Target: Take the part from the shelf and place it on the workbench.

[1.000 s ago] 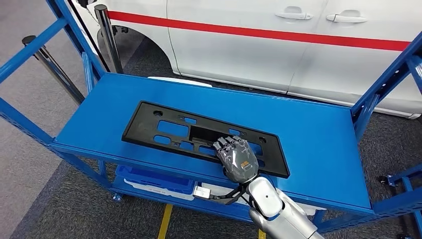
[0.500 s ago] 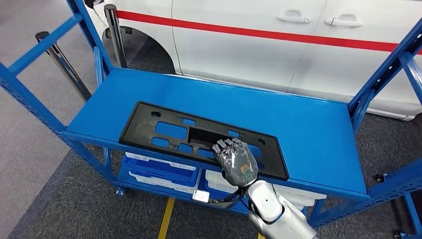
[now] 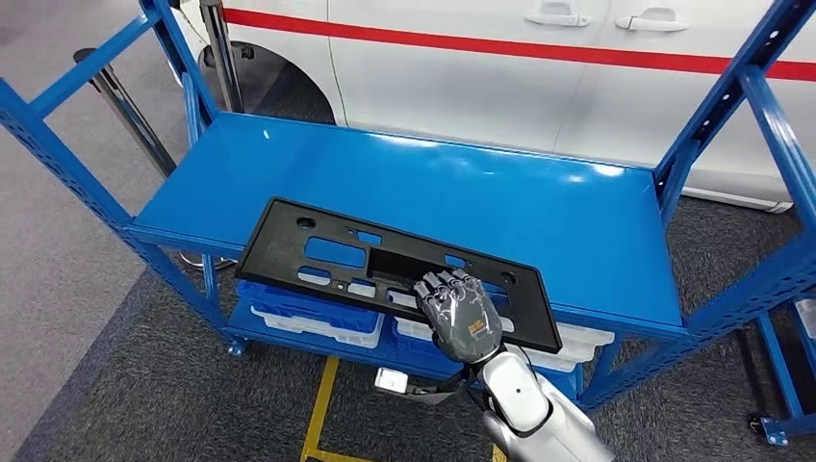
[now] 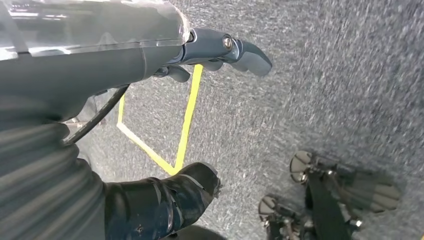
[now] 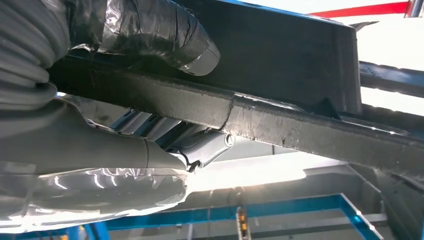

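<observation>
Blue shelf (image 3: 597, 231) fills my head view, a white car with a red stripe (image 3: 500, 67) behind it. My right hand (image 3: 460, 313) grips the black part (image 3: 337, 255) at its near edge, fingers on top, thumb underneath in the wrist view; the part overhangs the shelf's front. My left hand (image 4: 150, 60) hangs over grey carpet, holding nothing, its fingers fully open.

White car (image 3: 500, 67) beyond grey carpet (image 3: 115, 385)
</observation>
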